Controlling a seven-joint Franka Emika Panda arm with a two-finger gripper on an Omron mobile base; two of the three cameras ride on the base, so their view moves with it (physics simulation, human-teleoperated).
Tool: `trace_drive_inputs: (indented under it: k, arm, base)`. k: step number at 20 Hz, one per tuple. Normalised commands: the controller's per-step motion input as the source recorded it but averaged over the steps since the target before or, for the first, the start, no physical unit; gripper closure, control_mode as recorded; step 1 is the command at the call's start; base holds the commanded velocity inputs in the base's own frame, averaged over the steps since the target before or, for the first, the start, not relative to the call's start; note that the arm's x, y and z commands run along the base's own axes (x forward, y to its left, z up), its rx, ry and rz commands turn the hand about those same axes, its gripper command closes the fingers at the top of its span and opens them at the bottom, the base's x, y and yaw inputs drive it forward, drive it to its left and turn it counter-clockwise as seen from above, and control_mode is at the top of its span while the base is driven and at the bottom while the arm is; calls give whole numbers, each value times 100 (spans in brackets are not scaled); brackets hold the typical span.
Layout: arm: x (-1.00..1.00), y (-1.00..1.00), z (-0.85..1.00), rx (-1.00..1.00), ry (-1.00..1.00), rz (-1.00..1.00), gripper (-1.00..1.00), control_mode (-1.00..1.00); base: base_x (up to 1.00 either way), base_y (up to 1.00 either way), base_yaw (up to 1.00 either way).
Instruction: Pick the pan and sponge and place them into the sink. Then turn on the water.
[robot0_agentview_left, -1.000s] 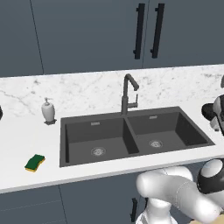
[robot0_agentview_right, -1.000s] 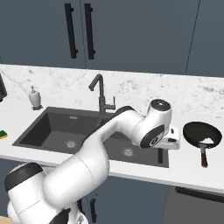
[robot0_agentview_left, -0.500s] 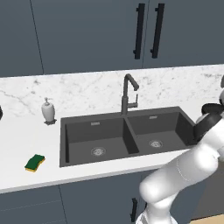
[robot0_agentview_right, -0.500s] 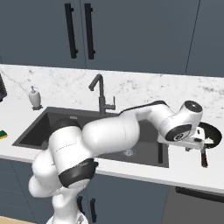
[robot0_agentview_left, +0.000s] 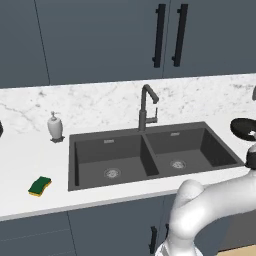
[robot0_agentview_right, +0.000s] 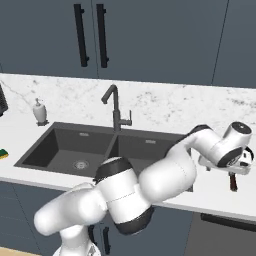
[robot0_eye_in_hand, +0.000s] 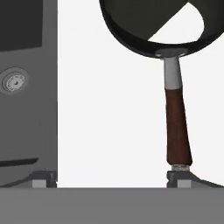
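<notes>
Black pan, left base view: pan (robot0_agentview_left: 243, 127) sits on the counter (robot0_agentview_left: 30, 150) at the far right end, just past the sink (robot0_agentview_left: 150, 150); sponge (robot0_agentview_left: 39, 185) lies near the front edge at the left end, well apart from it. Soap bottle (robot0_agentview_left: 55, 126) stands behind the sink's left corner, faucet (robot0_agentview_left: 146, 107) at the back rim, no water running.

Right base view: arm reaches out over the right end of the counter, hand right above the pan (robot0_agentview_right: 245, 156), with the handle (robot0_agentview_right: 233, 182) poking toward the front edge. Sponge (robot0_agentview_right: 4, 153) is just a sliver at the left edge.

Hand view: gripper (robot0_eye_in_hand: 112, 177) has its jaws spread wide, nothing between them. One fingertip (robot0_eye_in_hand: 179, 176) sits right at the butt end of the handle (robot0_eye_in_hand: 177, 131), the other is way over by the sink wall (robot0_eye_in_hand: 49, 87).

Risk: my guess is that closing from here catches only the very tip of the handle, or misses it, because it's off to one side instead of centred. A grip that far out would let the pan droop or twist.

Surface and room: white marble-look counter, smooth and slippery-looking, dark blue cabinets (robot0_agentview_left: 100, 40) above with black bar handles.
</notes>
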Motion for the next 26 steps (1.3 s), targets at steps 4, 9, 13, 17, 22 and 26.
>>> trace_drive_inputs:
  k: [4, 9, 13, 17, 22, 26]
  arm:
    - [23, -44, -10, 1, 0, -3, -100, -100]
    - [13, -6, -71, 0, -10, 0, -100, -100]
    - [26, -37, -41, 1, -10, 0, -100, -100]
    - [26, -42, -22, 1, -6, 0, -100, -100]
    - [11, -4, -55, 0, -11, 1, -100, -100]
    - [18, -20, -53, 0, -8, 5, -100, -100]
  base:
    - [0, 0, 0]
    - [0, 0, 0]
    - [0, 0, 0]
    - [0, 0, 0]
    - [0, 0, 0]
    - [0, 0, 0]
